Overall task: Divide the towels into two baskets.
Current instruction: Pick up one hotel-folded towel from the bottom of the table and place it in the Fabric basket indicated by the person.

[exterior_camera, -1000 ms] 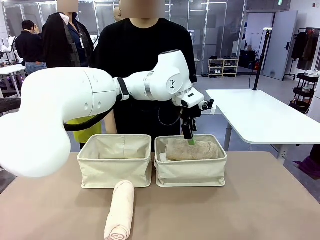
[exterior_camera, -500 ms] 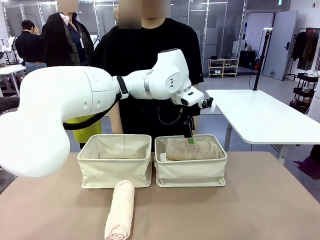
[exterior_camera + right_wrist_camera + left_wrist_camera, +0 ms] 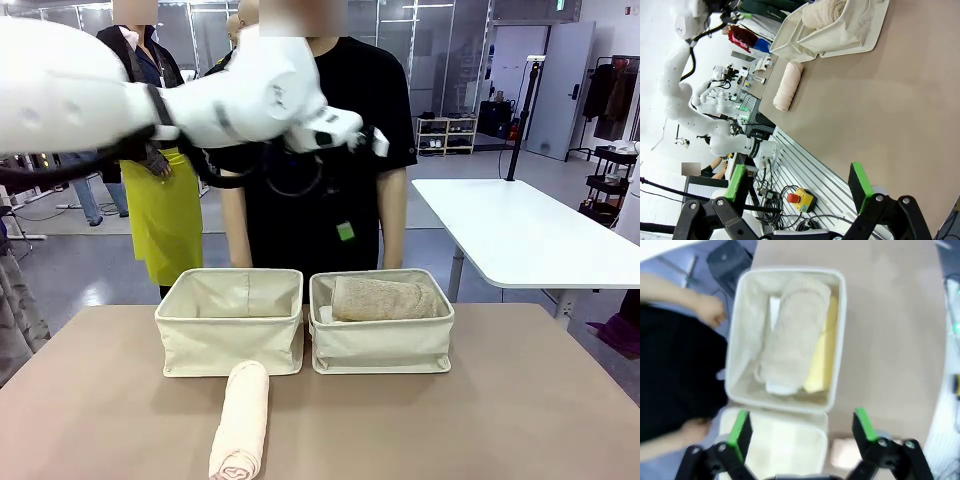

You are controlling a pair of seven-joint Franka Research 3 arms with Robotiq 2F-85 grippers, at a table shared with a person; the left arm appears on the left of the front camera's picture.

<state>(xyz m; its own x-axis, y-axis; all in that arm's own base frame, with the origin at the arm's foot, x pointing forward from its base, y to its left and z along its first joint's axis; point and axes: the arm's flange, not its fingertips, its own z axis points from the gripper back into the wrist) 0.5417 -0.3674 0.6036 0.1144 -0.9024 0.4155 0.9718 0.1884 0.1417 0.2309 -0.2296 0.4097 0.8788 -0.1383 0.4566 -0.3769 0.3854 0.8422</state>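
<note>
Two cream canvas baskets stand side by side, the left basket (image 3: 230, 340) and the right basket (image 3: 380, 345). In the right one lies a tan towel (image 3: 385, 298) (image 3: 795, 335), with a yellow towel (image 3: 822, 350) beside and partly under it. A cream towel (image 3: 240, 420) (image 3: 787, 85) lies rolled on the table in front of the left basket. High above the baskets hangs my left gripper (image 3: 345, 228) (image 3: 801, 424), open and holding nothing. My right gripper (image 3: 797, 182) is open too, off the table's side and well away from the towels.
A person in a black shirt (image 3: 330, 170) stands right behind the baskets, hands (image 3: 710, 315) hanging near the far rims. A white table (image 3: 520, 230) stands at the back right. The brown tabletop (image 3: 500, 400) is bare to the right of the baskets.
My left arm has lifted out of the right basket and swung up and to the left. The tan towel stays in the basket. The jaws stay open.
</note>
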